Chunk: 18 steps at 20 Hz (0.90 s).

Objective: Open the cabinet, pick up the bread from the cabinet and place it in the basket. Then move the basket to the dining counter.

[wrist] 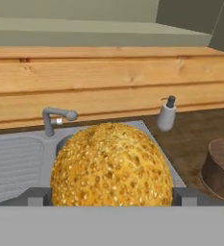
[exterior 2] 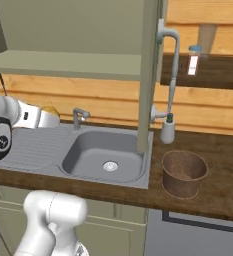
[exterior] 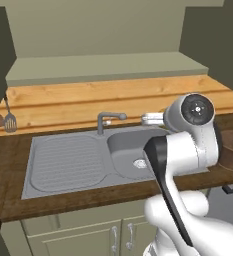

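The bread [wrist: 111, 166], a golden seeded bun, sits between my gripper's [wrist: 112, 197] two finger tips, which press it from both sides. In the right base view the bread [exterior 2: 50, 110] hangs at the end of my hand over the sink's draining board. The cabinet [exterior: 108, 65] above the sink stands open, and its right door [exterior 2: 148, 75] with the silver handle juts out edge-on. The brown basket [exterior 2: 184, 172] stands upright with nothing in it on the dark wood counter top [exterior 2: 223, 192] right of the sink. I cannot tell whether this top is the dining counter.
A grey sink [exterior 2: 105, 155] with a tap [exterior 2: 79, 116] lies below the hand. A soap dispenser [exterior 2: 167, 130] stands between the sink and the basket. A spatula [exterior: 10, 120] hangs at the far left. The open door's lower edge hangs well above the sink.
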Available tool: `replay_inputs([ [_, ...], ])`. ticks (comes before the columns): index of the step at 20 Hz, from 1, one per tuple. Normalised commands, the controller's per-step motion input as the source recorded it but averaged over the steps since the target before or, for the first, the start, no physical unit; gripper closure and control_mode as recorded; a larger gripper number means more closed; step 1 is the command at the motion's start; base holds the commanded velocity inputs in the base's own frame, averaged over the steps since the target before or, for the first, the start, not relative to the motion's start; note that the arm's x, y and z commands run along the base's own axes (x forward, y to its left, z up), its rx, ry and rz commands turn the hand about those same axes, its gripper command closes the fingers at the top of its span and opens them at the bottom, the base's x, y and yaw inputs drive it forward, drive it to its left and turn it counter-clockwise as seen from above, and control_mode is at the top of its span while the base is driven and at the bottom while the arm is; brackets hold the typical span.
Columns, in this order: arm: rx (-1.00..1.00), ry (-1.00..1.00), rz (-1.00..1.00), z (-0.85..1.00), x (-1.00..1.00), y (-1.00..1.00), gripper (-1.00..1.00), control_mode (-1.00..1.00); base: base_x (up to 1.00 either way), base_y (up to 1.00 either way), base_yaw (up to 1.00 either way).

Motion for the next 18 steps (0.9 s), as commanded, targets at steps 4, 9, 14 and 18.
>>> replay_inputs([
  [4,0.0,0.0,0.0,0.0,0.0,0.0,1.0,1.0,-0.95,-0.86,-0.08],
  [9,0.0,0.0,0.0,0.0,0.0,0.0,1.0,1.0,-1.0,-0.9,-0.13],
  [14,0.0,0.0,0.0,0.0,0.0,0.0,1.0,1.0,-1.0,-0.53,-0.1],
  [18,0.0,0.0,0.0,0.0,0.0,0.0,1.0,1.0,-0.29,-0.95,-0.05],
])
